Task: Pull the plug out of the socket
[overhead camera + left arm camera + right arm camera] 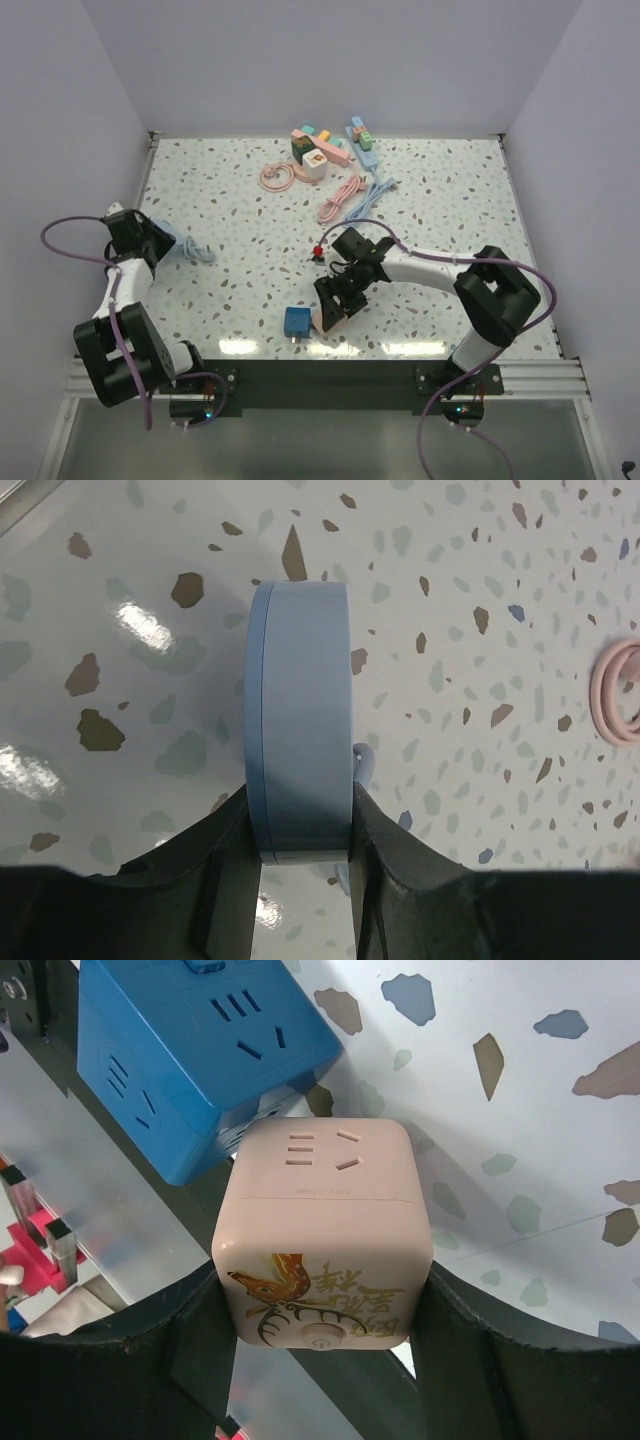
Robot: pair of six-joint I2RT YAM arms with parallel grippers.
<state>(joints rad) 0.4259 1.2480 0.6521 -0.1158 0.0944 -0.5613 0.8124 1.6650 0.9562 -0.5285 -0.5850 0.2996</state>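
Observation:
My right gripper (335, 300) is shut on a pink cube socket (320, 1230) with a deer print, fingers on its two sides. A blue cube socket (200, 1050) sits tight against the pink cube's far left corner; whether they are joined is hidden. In the top view both cubes lie near the table's front edge, blue (297, 321) left of pink (325, 318). My left gripper (160, 240) at the far left is shut on a flat light-blue plug block (300, 710), held on edge just above the table, its light-blue cable (197, 251) trailing right.
A pile of pink, blue and green socket cubes and power strips (325, 150) lies at the back centre with pink (340, 198) and blue cables. A pink cable coil (277, 177) lies left of it. A small red part is fixed to my right gripper. The front rail (330, 375) is close.

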